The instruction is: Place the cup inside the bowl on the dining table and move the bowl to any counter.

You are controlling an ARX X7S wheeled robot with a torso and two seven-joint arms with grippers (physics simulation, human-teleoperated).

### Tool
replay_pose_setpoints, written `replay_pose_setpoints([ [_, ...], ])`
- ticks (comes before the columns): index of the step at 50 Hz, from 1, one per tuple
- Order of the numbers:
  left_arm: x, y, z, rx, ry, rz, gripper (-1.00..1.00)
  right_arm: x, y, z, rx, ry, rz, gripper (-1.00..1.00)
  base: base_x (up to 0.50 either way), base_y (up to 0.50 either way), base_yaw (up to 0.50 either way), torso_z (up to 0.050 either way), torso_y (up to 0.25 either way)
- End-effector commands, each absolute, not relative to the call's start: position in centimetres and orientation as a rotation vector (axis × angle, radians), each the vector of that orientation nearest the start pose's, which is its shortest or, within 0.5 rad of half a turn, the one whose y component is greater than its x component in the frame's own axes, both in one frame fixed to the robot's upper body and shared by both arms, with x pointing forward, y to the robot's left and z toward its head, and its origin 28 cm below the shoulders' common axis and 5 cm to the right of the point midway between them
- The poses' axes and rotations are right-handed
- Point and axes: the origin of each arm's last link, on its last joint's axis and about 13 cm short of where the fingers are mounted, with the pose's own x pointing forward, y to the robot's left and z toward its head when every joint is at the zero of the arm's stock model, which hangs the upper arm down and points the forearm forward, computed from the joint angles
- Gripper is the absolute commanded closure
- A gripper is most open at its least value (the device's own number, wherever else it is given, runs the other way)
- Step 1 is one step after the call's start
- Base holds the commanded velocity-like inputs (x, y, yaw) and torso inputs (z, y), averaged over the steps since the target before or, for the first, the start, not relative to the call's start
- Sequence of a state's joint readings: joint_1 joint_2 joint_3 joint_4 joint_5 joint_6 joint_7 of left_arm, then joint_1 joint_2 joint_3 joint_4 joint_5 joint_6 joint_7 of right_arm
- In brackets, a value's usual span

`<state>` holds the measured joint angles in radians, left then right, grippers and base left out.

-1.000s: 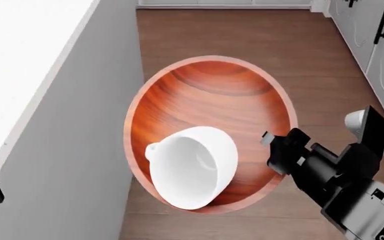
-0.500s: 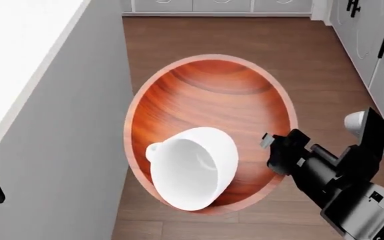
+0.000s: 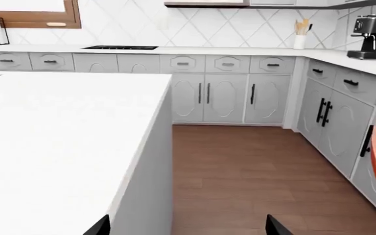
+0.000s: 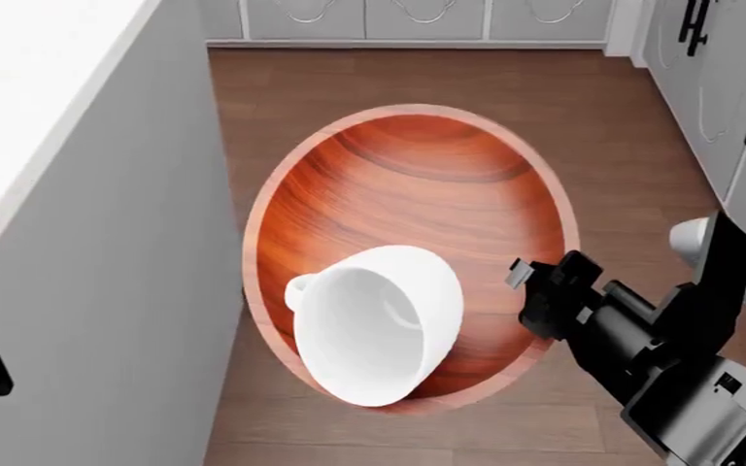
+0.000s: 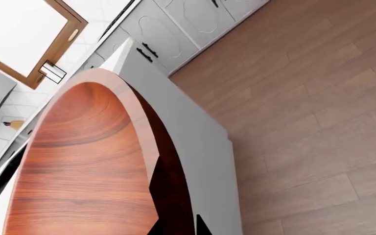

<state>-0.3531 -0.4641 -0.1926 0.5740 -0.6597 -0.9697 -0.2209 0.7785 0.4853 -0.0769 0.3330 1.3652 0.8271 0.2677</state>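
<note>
Counter (image 3: 175,50) far ahead of the left gripper (image 3: 186,226) and across the wood floor (image 4: 387,78), running along the tiled wall and turning down the side where the bowl's edge shows; pale top, grey-white cabinet fronts beneath. Dining table (image 3: 51,142) just beside and below that same gripper, plain bright white, nothing on the visible stretch. Bowl (image 4: 399,204) off the table and carried in the air over the floor, touching the right gripper (image 4: 535,291) at its near rim, the rest reaching away towards the left arm's side. Wide, shallow, reddish-brown, grain rings clear on the inner wall; seen edge-on and very close in the right wrist view (image 5: 77,161). Cup (image 4: 376,323) inside the bowl, tipped on its side on the part nearest the robot, mouth turned up towards the head camera, loop handle pointing away from the right gripper; glossy white, much smaller than the bowl. Right gripper clamped narrow on the bowl's rim, one finger (image 4: 519,271) inside. Left gripper holding nothing, fingertips set well apart. Judged: cup-in-bowl step done; carrying to the counter left, the right arm alone bearing the load, so a slip at the rim or the cup rolling out is the risk.
</note>
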Motion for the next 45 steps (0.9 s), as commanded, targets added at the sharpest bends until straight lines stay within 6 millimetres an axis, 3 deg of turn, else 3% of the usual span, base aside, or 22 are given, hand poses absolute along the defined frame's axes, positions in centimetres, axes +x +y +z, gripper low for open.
replay_pose_setpoints([
  [1, 23.13, 29.21, 17.1, -0.021, 0.032, 0.034, -1.0, 32.55, -17.78, 17.06, 0.74, 0.366, 0.243, 1.0, 0.5, -0.11, 0.0, 0.0, 0.0],
  [45, 23.36, 28.7, 16.99, -0.017, 0.034, 0.024, -1.0, 32.41, -17.85, 16.77, 0.733, 0.376, 0.245, 1.0, 0.5, -0.12, 0.0, 0.0, 0.002],
])
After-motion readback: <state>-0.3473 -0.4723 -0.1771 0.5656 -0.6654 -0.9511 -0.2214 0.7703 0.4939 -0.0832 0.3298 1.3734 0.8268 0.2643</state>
